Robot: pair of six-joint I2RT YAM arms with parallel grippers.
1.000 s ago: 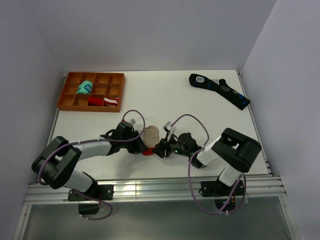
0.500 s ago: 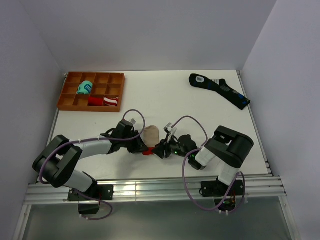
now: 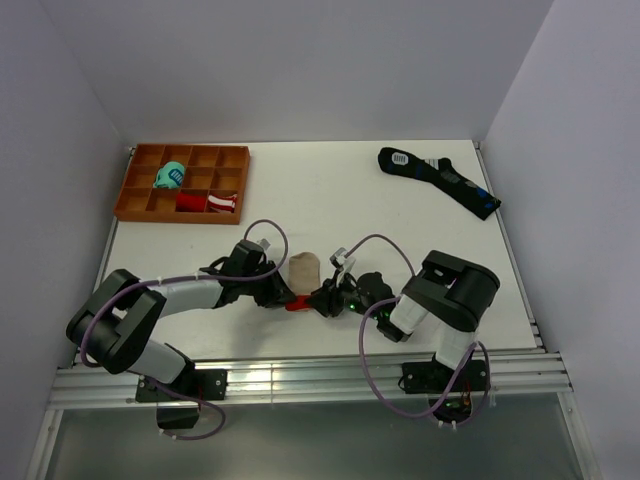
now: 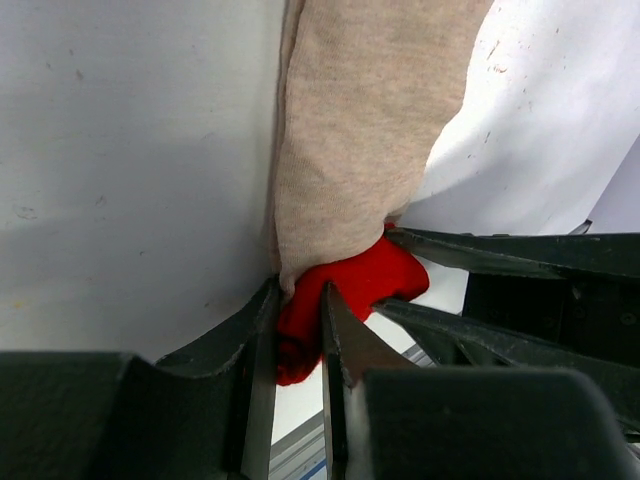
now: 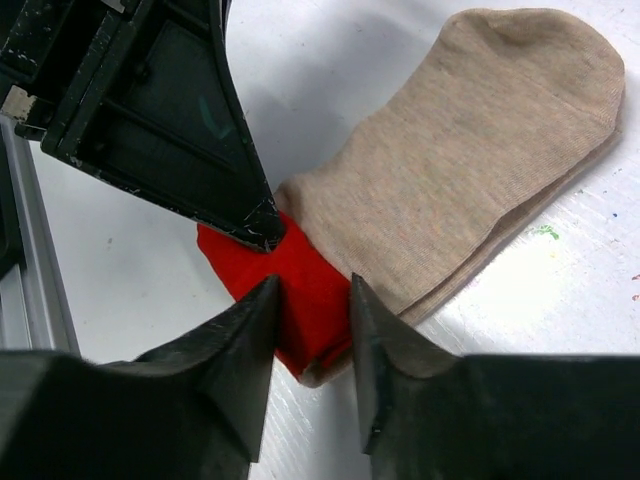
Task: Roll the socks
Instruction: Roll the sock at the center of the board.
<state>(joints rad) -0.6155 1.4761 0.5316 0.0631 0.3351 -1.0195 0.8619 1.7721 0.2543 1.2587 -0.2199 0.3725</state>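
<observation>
The socks (image 3: pixel 302 267) lie flat near the table's front: a beige pair (image 5: pixel 470 140) with a red end (image 5: pixel 305 285) pointing at the arms. My left gripper (image 3: pixel 288 297) comes in from the left and is shut on one side of the red end (image 4: pixel 300 330), pinching the fabric between its fingers (image 4: pixel 298 295). My right gripper (image 3: pixel 320 298) comes in from the right. Its two fingertips (image 5: pixel 312 290) press the red end from both sides, right beside the left gripper's finger (image 5: pixel 200 120). The beige part (image 4: pixel 360 130) stretches away from both grippers.
An orange compartment tray (image 3: pixel 130 200) at the back left holds a teal rolled bundle (image 3: pixel 172 176) and a red-and-white one (image 3: pixel 208 202). A long black sock with blue and white marks (image 3: pixel 440 178) lies at the back right. The table's metal front rail (image 3: pixel 300 375) runs just in front of the grippers.
My right gripper's jaws have narrowed onto the red end, and the right arm's elbow has drifted left. The left gripper and the socks have stayed put.
</observation>
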